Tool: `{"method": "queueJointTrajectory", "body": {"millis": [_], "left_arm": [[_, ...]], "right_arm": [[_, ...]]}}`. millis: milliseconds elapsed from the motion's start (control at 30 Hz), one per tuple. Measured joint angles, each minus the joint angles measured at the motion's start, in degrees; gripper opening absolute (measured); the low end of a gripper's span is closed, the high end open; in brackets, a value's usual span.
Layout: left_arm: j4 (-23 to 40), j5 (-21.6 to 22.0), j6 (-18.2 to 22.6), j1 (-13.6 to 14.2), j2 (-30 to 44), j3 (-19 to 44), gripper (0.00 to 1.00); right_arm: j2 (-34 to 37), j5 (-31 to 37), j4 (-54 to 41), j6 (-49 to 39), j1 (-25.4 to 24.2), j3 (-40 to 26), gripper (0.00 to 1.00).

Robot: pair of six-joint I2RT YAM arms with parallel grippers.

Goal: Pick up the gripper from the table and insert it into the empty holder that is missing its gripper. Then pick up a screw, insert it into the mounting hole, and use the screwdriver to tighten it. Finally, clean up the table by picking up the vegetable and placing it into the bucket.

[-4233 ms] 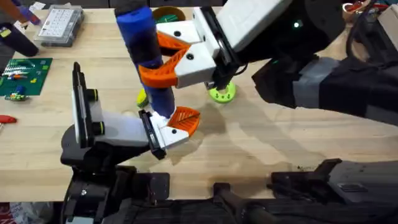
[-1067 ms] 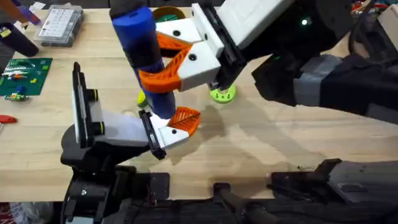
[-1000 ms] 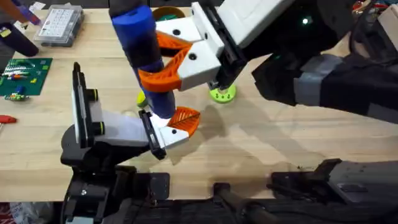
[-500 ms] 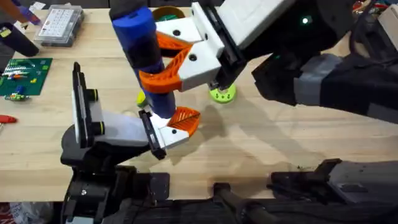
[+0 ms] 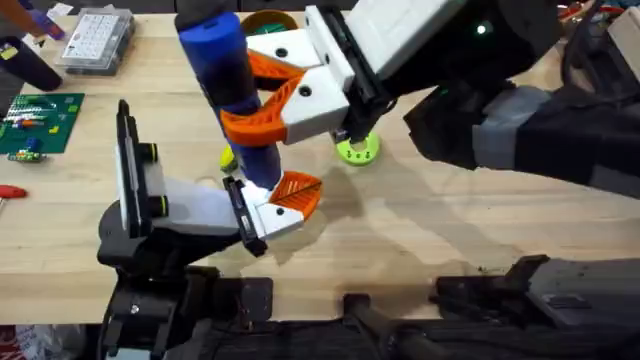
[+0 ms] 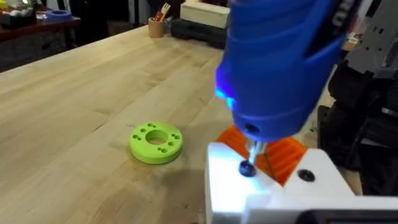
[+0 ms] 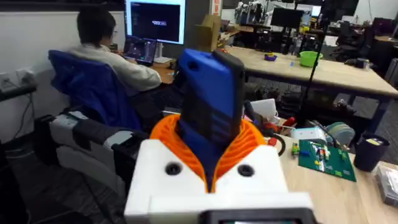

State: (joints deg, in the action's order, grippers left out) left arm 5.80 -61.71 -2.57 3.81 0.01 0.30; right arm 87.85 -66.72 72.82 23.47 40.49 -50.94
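Observation:
My right gripper (image 5: 250,95) is shut on the blue screwdriver (image 5: 225,60), holding it upright between its orange pads (image 7: 249,146). The screwdriver's bit stands on a dark screw (image 6: 247,168) in the white body of the gripper piece (image 6: 273,193), which has an orange ribbed pad behind it. That piece sits at the end of my left arm, at the left gripper (image 5: 285,200). A blue light glows at the screwdriver's nose (image 6: 225,99). The yellow-green vegetable (image 5: 229,158) peeks out behind the screwdriver. The bucket (image 5: 272,18) is partly hidden at the back.
A lime-green disc with holes (image 5: 357,150) lies on the wooden table just right of the screwdriver. A clear parts box (image 5: 95,40) and a green circuit board (image 5: 40,122) sit at the far left. A small red item (image 5: 8,190) lies at the left edge.
The screwdriver's top has shifted slightly left since the oldest frame. Over the last second both arms and the screwdriver hold still.

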Motion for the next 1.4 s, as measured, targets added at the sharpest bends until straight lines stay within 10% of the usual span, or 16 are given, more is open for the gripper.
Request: {"method": "queueJointTrajectory", "body": {"millis": [1400], "left_arm": [[0.00,0.00,0.00,0.00,-0.01,0.00,0.004]], "right_arm": [[0.00,0.94,-2.58,-1.06,0.22,-0.02,0.023]]}}
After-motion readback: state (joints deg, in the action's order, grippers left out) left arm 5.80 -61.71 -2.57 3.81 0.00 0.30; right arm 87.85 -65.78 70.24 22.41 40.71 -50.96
